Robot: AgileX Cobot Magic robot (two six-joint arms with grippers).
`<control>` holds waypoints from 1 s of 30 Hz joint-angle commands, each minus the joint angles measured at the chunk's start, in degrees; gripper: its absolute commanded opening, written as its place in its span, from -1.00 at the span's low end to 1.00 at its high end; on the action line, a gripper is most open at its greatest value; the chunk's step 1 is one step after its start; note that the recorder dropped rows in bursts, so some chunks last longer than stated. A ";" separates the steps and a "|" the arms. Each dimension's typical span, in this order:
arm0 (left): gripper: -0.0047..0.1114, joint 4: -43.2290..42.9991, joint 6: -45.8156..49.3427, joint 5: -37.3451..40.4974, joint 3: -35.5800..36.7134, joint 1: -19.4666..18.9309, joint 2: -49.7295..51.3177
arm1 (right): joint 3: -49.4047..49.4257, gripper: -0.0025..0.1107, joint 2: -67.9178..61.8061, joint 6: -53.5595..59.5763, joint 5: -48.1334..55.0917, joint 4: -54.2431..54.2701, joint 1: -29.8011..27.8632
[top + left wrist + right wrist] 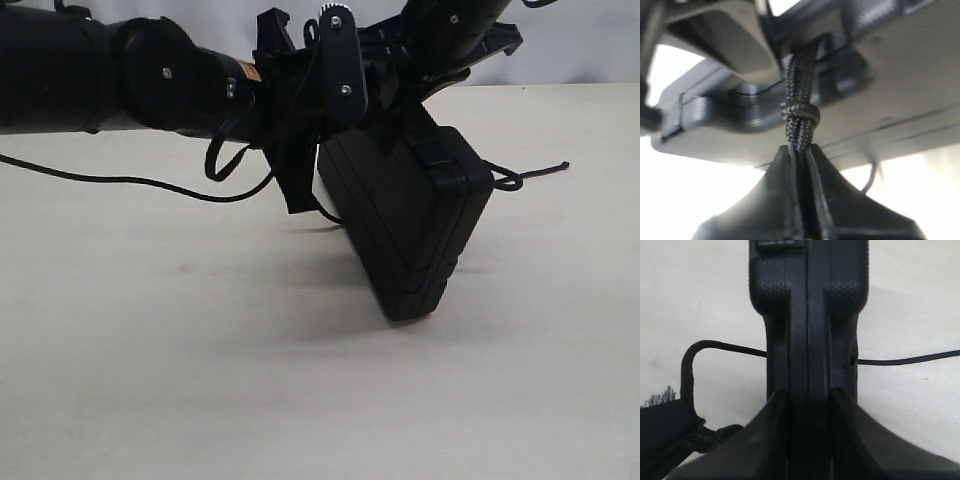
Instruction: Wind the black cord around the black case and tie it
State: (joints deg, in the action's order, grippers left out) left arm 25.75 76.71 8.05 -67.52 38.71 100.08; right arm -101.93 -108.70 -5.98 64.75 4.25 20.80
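left gripper (800, 149) clamped on doubled cord (799, 82), knot (800, 112) just off its tips beside the case (410, 220), which right gripper (807, 395) pinches by its edge, tilted mid-scene, low corner at the surface (200, 380); tightening looks like a pull left, away from case.

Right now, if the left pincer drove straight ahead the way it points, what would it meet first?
The knot in the black cord that the left pincer is pinching, just past its tips. Right behind that, the black case; the gap between them is hard to judge.
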 commanded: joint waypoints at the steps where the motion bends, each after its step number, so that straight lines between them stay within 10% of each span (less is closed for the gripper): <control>1: -0.92 0.35 -0.50 -3.83 0.07 1.69 0.36 | 0.00 -0.88 0.39 0.25 0.56 -0.19 0.04; 20: -0.89 0.39 -8.61 -15.49 -0.20 5.30 4.92 | 0.00 -0.88 0.39 0.25 0.22 -0.19 0.04; 27: -0.08 0.39 -9.43 -11.56 -0.59 5.30 4.92 | 0.00 -0.88 0.39 0.25 -0.10 -0.19 0.04; 30: -0.06 -0.21 -9.15 -7.52 -0.59 5.20 4.55 | 0.00 -0.88 0.39 0.25 -0.10 -0.19 0.04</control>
State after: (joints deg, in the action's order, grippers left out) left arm 25.75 67.81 -2.94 -67.71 43.86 104.94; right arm -101.93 -108.70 -5.98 64.75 4.11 20.80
